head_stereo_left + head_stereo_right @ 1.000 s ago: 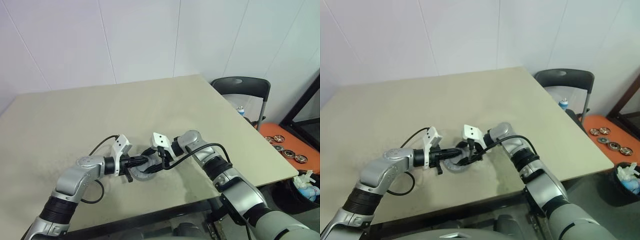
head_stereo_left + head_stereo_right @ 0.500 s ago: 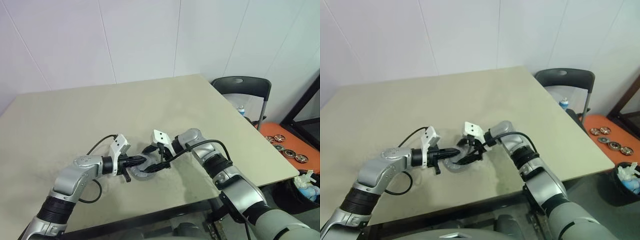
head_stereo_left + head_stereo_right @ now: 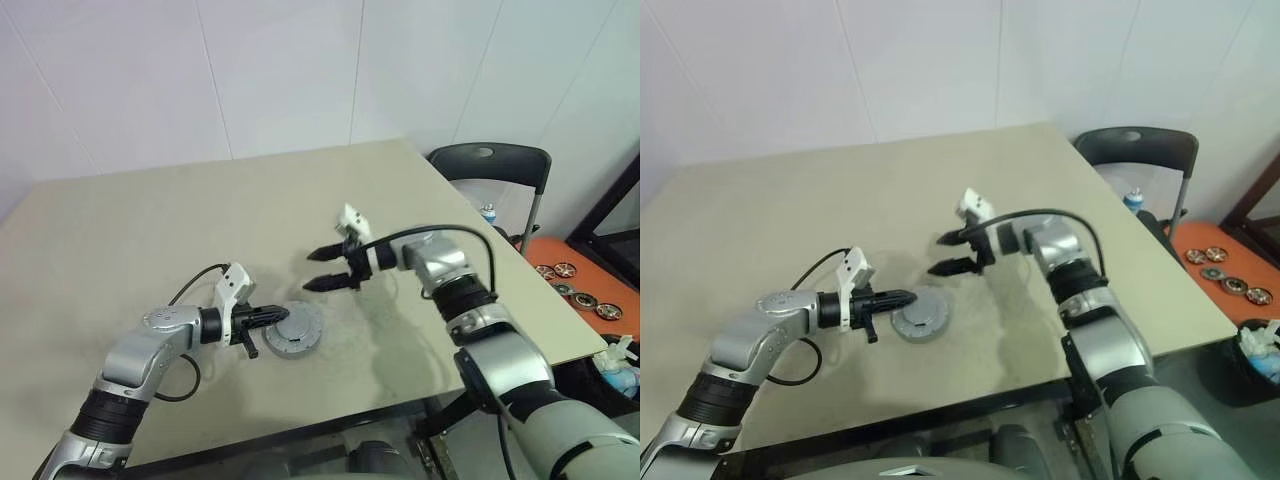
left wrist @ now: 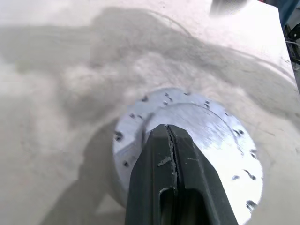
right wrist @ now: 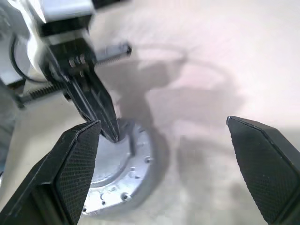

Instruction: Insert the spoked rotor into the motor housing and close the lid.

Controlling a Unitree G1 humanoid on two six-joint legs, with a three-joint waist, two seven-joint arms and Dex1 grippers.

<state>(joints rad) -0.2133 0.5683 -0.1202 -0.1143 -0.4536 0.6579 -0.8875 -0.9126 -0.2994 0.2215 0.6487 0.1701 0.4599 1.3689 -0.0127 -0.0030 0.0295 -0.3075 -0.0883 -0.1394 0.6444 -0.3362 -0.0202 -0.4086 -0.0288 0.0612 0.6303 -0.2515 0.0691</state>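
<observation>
we see the lid (image 3: 293,331) closed flat over the housing (image 5: 137,187) on the table (image 3: 150,230), its plain grey face up. our left gripper (image 3: 284,314) has its fingers pressed together, tips over the lid's raised middle at about 11 o'clock from its centre. our right gripper (image 3: 324,270) hangs above the table at about 1 o'clock from the lid, well apart from it, fingers spread wide and holding nothing.

showing brushed silver metal, faintly glossy, on the lid (image 4: 220,140), dotted with small dark screw holes. looking matt, beige and slightly mottled across the table (image 3: 200,230). appearing as textured black plastic, perhaps rubbery, on the right gripper's fingers (image 5: 75,173).
</observation>
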